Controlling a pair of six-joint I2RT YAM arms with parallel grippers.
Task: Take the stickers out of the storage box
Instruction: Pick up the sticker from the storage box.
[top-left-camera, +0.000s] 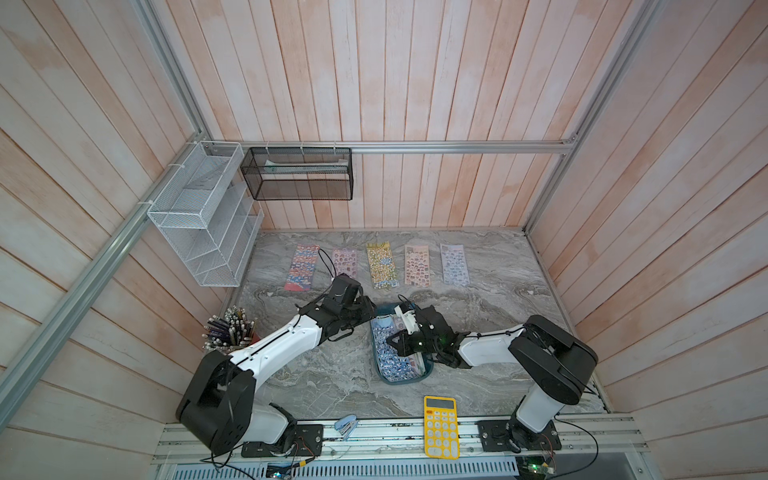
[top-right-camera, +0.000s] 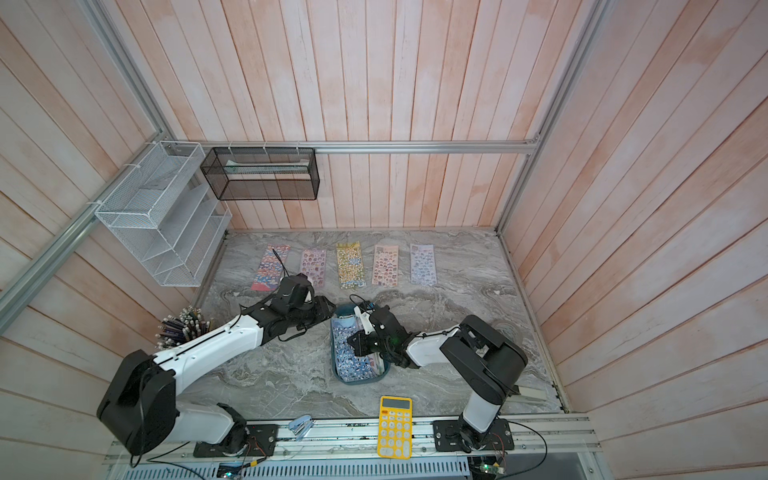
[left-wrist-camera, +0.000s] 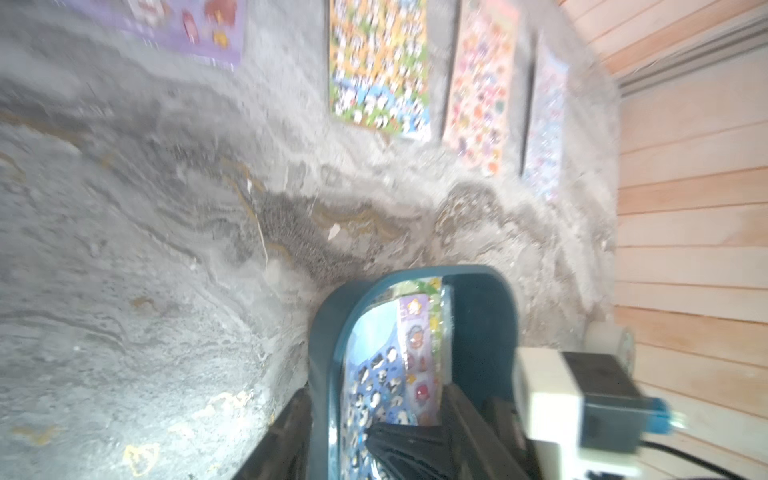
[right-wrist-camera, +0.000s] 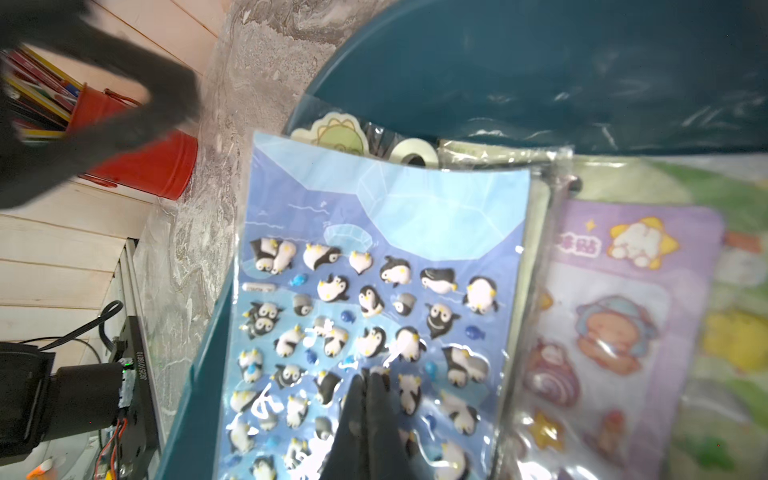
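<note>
The dark teal storage box (top-left-camera: 427, 371) sits mid-table in both top views, also (top-right-camera: 384, 371), with stickers stacked inside. A blue penguin sheet (right-wrist-camera: 374, 257) lies on top, and a lilac sheet (right-wrist-camera: 623, 311) shows beside it. My right gripper (right-wrist-camera: 374, 374) is shut, its tips pressed on the penguin sheet; in a top view it hangs over the box (top-left-camera: 389, 341). My left gripper (left-wrist-camera: 376, 392) is open at the box's far left end (top-left-camera: 371, 316), one finger outside the wall (left-wrist-camera: 320, 353) and one inside. Several sticker sheets (top-left-camera: 381, 266) lie in a row at the back of the table.
A yellow calculator (top-left-camera: 441, 426) and a small blue stapler (top-left-camera: 346, 426) lie at the front edge. A red cup of pencils (top-left-camera: 230, 332) stands at the left. A white wire rack (top-left-camera: 203, 216) hangs on the left wall and a black mesh basket (top-left-camera: 297, 174) on the back wall.
</note>
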